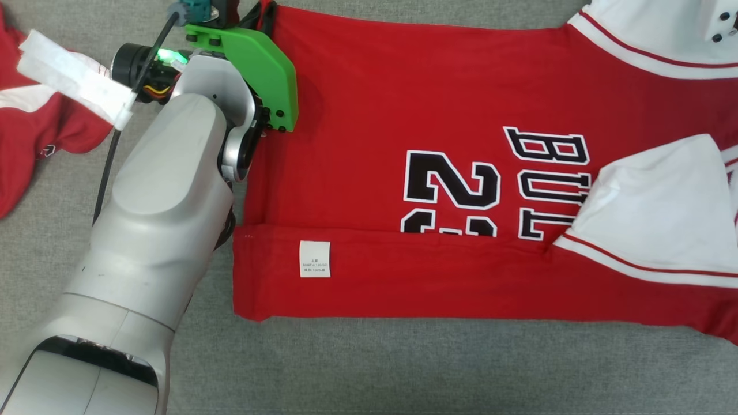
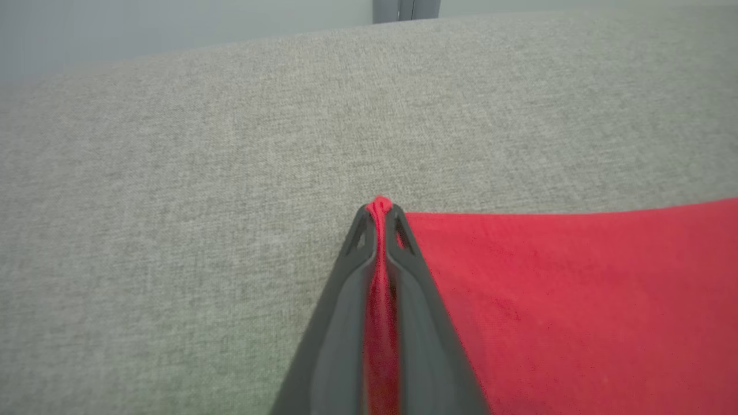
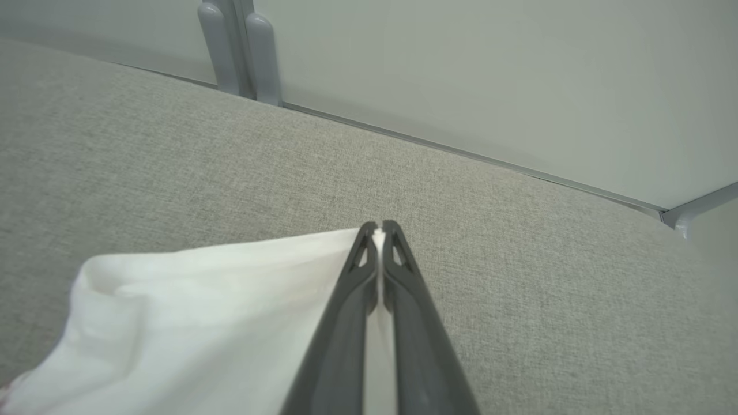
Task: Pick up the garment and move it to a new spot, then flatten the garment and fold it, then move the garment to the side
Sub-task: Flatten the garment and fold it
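A red cotton jersey with white sleeves and black lettering (image 1: 403, 104) lies spread flat on a grey woven surface (image 1: 403, 369). Its near edge is folded over, showing a small white label (image 1: 315, 259). The left gripper (image 2: 379, 210) pinches the far-left red corner, and the right gripper (image 3: 375, 227) pinches white cloth at the far right. Folding looks about half done; moving the jersey aside remains.

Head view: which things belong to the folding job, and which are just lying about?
Job: red fabric jersey with white sleeves and black lettering; left gripper, shut on its red edge; right gripper, shut on its white sleeve.
Lying about: crumpled red-and-white garment at the left edge.
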